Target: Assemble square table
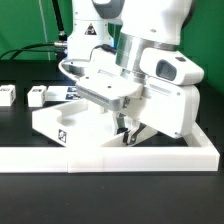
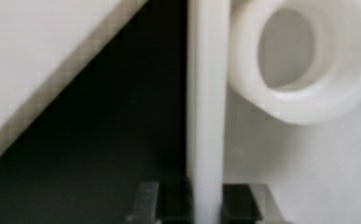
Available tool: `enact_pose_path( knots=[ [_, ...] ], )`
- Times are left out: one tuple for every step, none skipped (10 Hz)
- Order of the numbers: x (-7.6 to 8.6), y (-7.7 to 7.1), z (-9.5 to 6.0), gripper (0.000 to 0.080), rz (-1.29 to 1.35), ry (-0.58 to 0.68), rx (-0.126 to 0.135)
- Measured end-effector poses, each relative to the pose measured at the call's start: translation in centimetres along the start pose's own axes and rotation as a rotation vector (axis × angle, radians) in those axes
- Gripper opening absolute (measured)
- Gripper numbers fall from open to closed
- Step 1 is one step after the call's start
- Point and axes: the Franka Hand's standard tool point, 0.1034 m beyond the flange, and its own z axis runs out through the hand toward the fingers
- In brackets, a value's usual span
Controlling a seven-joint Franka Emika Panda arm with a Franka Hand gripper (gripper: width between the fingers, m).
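The square table's white slab lies on the black table, its corner tag facing the exterior view, just behind the barrier. My gripper reaches down onto the slab's edge on the exterior view's right. In the wrist view the slab's thin raised rim runs straight between my two dark fingers, and my gripper is shut on that rim. A round corner socket sits just beside the rim. Two short white block legs lie at the exterior view's left.
A long white L-shaped barrier runs along the front and turns up at the exterior view's right. The marker board lies behind the slab. The arm's white body fills the upper middle. A white surface lies beside the rim.
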Motion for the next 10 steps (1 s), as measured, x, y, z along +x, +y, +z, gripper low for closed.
enact_pose_path(
  knots=[
    [0.5,0.0,-0.2,0.0058,-0.026,-0.02,-0.065],
    [1.2,-0.3,-0.3,0.0058,-0.079,-0.027,-0.043],
    [1.6,0.0,-0.4,0.0058,-0.116,-0.034,-0.033],
    [1.4,-0.2,-0.3,0.0058,-0.136,-0.036,-0.033],
    [1.2,-0.4,-0.2,0.0058,-0.214,-0.044,-0.027],
    [1.1,-0.5,-0.1,0.0058,-0.268,-0.05,-0.023],
    [0.8,-0.6,0.0,0.0058,-0.261,-0.054,-0.045],
    [0.7,-0.7,0.0,0.0058,-0.25,-0.053,-0.045],
    [0.6,-0.7,0.0,0.0058,-0.259,-0.056,-0.06],
    [0.3,-1.3,0.1,0.0058,-0.27,-0.065,-0.124]
  ],
)
